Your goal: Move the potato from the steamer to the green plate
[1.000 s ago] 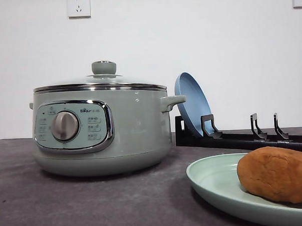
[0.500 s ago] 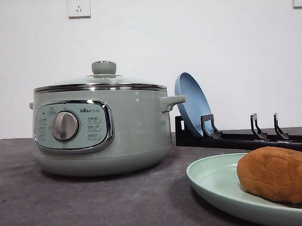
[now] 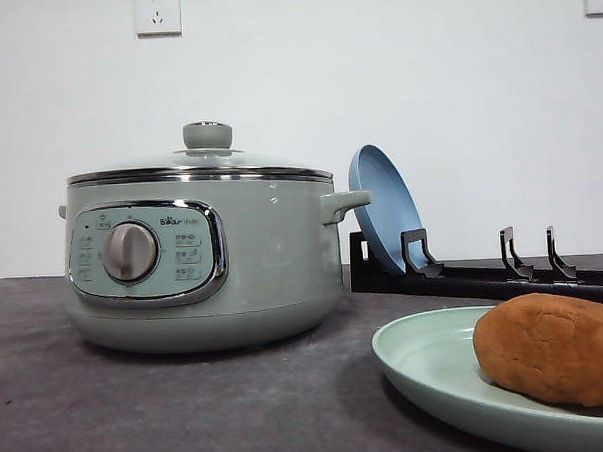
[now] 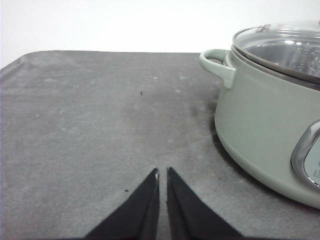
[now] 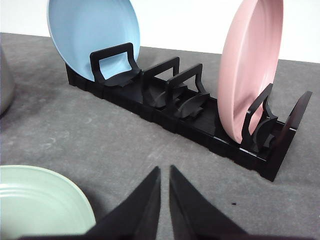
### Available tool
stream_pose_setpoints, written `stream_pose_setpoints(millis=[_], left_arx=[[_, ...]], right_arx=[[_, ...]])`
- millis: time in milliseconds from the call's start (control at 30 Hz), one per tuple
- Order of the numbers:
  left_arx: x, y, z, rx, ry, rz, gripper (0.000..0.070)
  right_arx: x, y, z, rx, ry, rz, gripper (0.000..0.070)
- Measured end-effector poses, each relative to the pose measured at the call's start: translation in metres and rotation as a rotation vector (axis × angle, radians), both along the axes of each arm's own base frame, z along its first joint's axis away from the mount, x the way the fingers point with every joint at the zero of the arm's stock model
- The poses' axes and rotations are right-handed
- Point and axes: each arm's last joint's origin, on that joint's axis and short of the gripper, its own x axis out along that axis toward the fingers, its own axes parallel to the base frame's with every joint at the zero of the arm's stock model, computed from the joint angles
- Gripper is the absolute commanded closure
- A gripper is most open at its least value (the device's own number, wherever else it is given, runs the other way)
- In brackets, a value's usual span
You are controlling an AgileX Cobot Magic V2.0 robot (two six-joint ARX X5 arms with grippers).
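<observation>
The potato [image 3: 552, 348] lies on the green plate [image 3: 428, 366], which sits on the dark tabletop [image 3: 189, 411] in front of and to the right of the steamer [image 3: 203, 255]; the steamer stands upright with its glass lid [image 3: 204, 160] seated. Behind the green plate, just right of the steamer, a black dish rack [image 5: 200, 122] holds a blue plate [image 5: 92, 35] and a pink plate [image 5: 250, 70] on edge. The left claw [image 4: 162, 175] hovers over bare tabletop beside the steamer, fingers nearly together and gripping nothing; the right claw [image 5: 165, 172] hangs between green plate and rack, likewise nearly closed and empty.
</observation>
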Motion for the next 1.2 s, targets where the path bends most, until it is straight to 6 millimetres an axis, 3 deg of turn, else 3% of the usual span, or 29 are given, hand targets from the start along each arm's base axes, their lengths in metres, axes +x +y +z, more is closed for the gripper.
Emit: stream_pose_setpoints(millis=[1200], left_arx=[[0.0,0.0,0.0,0.0,0.0,0.0,0.0678]], right_arx=[[0.0,0.0,0.0,0.0,0.0,0.0,0.0679]])
